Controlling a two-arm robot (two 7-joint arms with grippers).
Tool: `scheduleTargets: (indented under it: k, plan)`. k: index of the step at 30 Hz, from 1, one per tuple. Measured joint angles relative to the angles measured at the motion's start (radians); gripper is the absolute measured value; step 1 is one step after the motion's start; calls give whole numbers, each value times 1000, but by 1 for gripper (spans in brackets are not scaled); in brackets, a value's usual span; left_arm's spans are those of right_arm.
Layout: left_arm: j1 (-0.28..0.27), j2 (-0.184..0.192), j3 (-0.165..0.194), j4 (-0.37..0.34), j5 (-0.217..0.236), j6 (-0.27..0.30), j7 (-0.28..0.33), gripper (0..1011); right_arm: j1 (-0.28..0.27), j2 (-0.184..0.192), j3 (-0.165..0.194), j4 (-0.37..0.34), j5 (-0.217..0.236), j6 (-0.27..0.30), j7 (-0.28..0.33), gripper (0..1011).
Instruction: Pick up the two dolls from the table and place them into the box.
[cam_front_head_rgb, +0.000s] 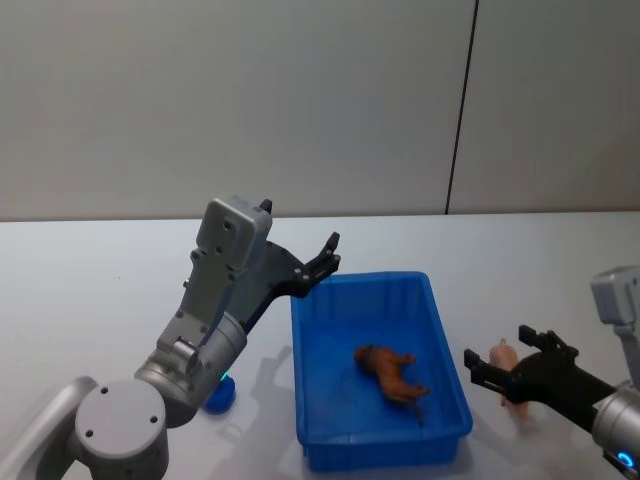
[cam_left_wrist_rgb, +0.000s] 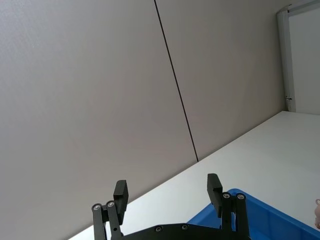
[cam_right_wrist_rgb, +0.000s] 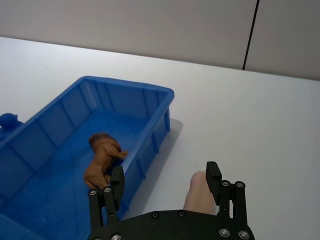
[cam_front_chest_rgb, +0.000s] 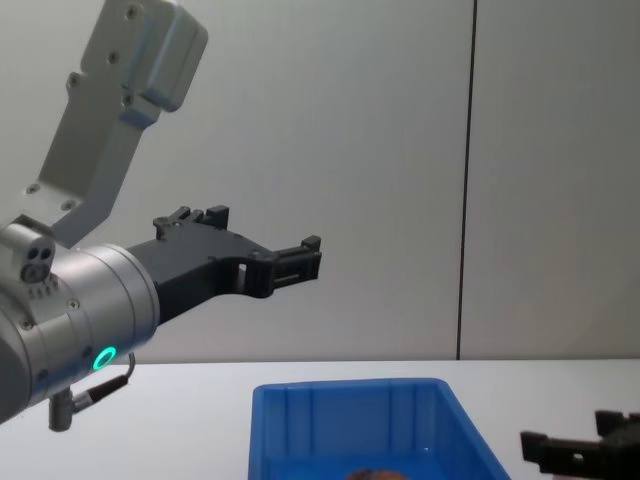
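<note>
Right wrist view: right gripper (cam_right_wrist_rgb: 165, 172) spread wide, empty, its fingers either side of the pink doll (cam_right_wrist_rgb: 196, 192) on the table (cam_right_wrist_rgb: 250, 125) just beside the box (cam_right_wrist_rgb: 150, 92); the brown doll (cam_right_wrist_rgb: 102, 157) lies inside. I judge the second pick is under way: next I must lower and close squarely. Left gripper (cam_front_head_rgb: 329, 254) hangs open above the box's far corner.

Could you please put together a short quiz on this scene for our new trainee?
1. True or false: the brown doll lies inside the blue box.
2. Where is the pink doll? A) in the box; B) on the table beside the box, between the open fingers of the right gripper; C) on top of the brown doll.
3. Fill in: the ___ gripper is raised high above the table, open and empty.

Key: 1 true; 2 B; 3 left, meaning the left gripper.
</note>
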Motion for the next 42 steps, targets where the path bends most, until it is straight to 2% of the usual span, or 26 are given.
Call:
scheduleTargets:
  k: [19, 23, 32, 40, 41, 42]
  plan:
    - [0, 0, 0, 0, 0, 0, 0, 1001, -1, 8, 0, 63, 2, 67, -6, 1001]
    - [0, 0, 0, 0, 0, 0, 0, 1001, 4, 6, -1, 79, -5, 76, -6, 961]
    - [0, 0, 0, 0, 0, 0, 0, 1001, 13, 2, -4, 106, -18, 85, -9, 731]
    - [0, 0, 0, 0, 0, 0, 0, 1001, 15, 1, -7, 112, -34, 76, -16, 475]
    - [0, 0, 0, 0, 0, 0, 0, 1001, 15, 1, -7, 110, -39, 70, -18, 411]
    - [0, 0, 0, 0, 0, 0, 0, 1001, 15, 1, -8, 109, -42, 66, -19, 411]
